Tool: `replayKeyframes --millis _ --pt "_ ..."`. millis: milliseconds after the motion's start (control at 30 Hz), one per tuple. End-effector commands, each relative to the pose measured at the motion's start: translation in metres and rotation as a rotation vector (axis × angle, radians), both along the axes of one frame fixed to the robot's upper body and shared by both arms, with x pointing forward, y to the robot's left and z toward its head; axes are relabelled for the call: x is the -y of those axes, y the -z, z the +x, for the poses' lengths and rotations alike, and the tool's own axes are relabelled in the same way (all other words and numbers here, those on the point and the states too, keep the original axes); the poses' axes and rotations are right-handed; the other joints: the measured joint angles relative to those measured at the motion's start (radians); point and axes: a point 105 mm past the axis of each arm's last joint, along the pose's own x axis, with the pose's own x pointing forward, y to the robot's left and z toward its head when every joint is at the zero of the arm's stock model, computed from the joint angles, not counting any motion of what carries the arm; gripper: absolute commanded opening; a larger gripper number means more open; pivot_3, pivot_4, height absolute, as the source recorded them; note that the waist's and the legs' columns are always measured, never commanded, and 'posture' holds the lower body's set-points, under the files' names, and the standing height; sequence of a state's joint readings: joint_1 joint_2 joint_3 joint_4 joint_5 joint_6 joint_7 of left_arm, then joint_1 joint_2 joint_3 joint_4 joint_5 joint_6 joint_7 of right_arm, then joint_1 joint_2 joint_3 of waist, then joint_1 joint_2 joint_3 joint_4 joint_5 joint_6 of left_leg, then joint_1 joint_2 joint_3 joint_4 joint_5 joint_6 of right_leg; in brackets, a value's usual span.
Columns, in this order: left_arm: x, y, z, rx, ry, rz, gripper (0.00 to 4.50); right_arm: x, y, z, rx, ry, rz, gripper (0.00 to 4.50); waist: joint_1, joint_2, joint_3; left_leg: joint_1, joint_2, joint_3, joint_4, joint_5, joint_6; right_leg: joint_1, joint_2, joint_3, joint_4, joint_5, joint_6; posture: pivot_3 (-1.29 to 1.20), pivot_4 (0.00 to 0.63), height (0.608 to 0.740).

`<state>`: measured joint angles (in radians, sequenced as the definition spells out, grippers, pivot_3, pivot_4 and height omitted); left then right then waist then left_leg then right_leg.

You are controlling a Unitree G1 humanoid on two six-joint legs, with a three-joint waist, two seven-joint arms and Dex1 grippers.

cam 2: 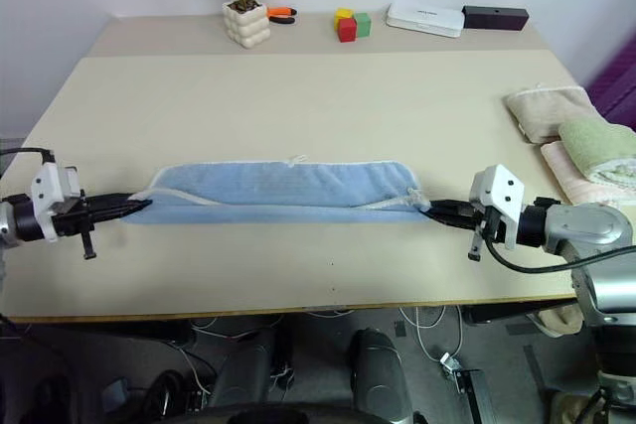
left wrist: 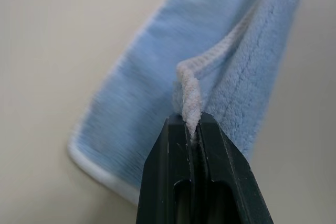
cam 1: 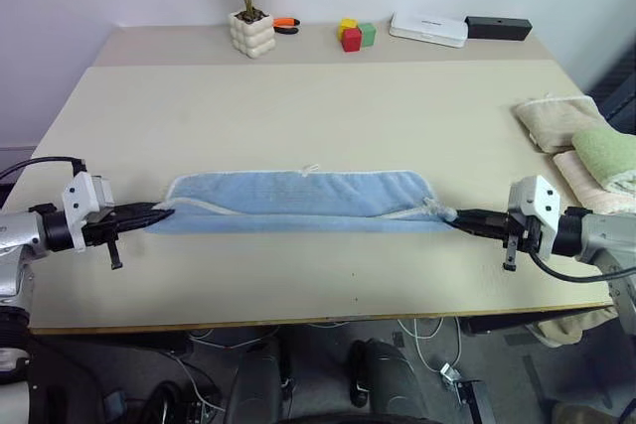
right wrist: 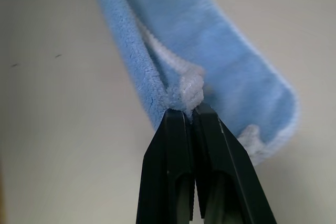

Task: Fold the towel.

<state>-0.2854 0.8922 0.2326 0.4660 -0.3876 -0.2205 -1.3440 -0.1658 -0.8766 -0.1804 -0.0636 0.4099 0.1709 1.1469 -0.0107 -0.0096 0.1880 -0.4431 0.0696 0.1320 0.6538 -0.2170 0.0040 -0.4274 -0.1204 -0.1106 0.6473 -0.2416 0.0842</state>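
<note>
I'm looking down on a beige table [cam 1: 318, 116] against a pale wall, with a potted plant [cam 1: 248, 7], coloured blocks [cam 1: 355, 34] and a white box [cam 1: 428, 29] along its far edge, and folded beige and green towels [cam 1: 581, 146] stacked at the right side.

From the head camera, the towel [cam 1: 298, 201] lies as a long, narrow blue band across the near half of the table, already doubled lengthwise. My left gripper [cam 1: 159, 212] holds its left end and my right gripper [cam 1: 452, 215] its right end, both low over the surface, with the cloth stretched between them.

In the left wrist view, the fingers [left wrist: 173, 156] are clamped on the whitish edge trim, pinching the upper layer's corner.

In the right wrist view, the fingers [right wrist: 168, 145] are likewise clamped on the bunched trim at that corner.

I judge the lengthwise fold is being finished. Next I'd lay the held edge flat and let go, then bring one end over the other, keeping the corners aligned.
</note>
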Motion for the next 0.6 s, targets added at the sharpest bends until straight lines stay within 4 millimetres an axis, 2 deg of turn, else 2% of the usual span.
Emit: replayKeyframes --millis 33,267,400,600 --pt "-0.004 -0.014 0.012 0.092 -0.071 -0.029 0.07 -0.004 -0.009 0.015 0.065 0.039 0.033 0.00 0.000 0.000 0.000 0.000 0.000 0.000 0.000 0.000 0.000 0.000 0.000 0.000 0.000 0.000 0.000 0.00 0.150 0.740" --pt "-0.010 -0.020 0.036 0.159 -0.193 -0.127 0.07 -0.003 -0.010 0.042 0.168 0.137 0.053 0.00 0.001 0.000 0.000 -0.001 -0.001 0.001 0.001 0.000 0.000 0.000 0.000 0.000 0.000 0.000 0.000 0.00 0.150 0.740" --pt "-0.008 -0.010 0.042 0.176 -0.225 -0.126 0.07 0.000 -0.009 0.054 0.193 0.183 0.054 0.00 -0.002 0.000 0.000 0.000 -0.001 0.001 0.000 0.000 0.000 0.000 0.000 0.000 0.001 0.000 0.000 0.00 0.150 0.740" --pt "-0.008 0.000 0.047 0.174 -0.264 -0.157 0.07 -0.011 -0.002 0.063 0.203 0.176 0.046 0.00 -0.001 0.000 0.000 0.000 -0.001 0.001 0.001 0.000 0.000 0.000 0.000 0.000 0.001 0.000 0.000 0.00 0.150 0.740"
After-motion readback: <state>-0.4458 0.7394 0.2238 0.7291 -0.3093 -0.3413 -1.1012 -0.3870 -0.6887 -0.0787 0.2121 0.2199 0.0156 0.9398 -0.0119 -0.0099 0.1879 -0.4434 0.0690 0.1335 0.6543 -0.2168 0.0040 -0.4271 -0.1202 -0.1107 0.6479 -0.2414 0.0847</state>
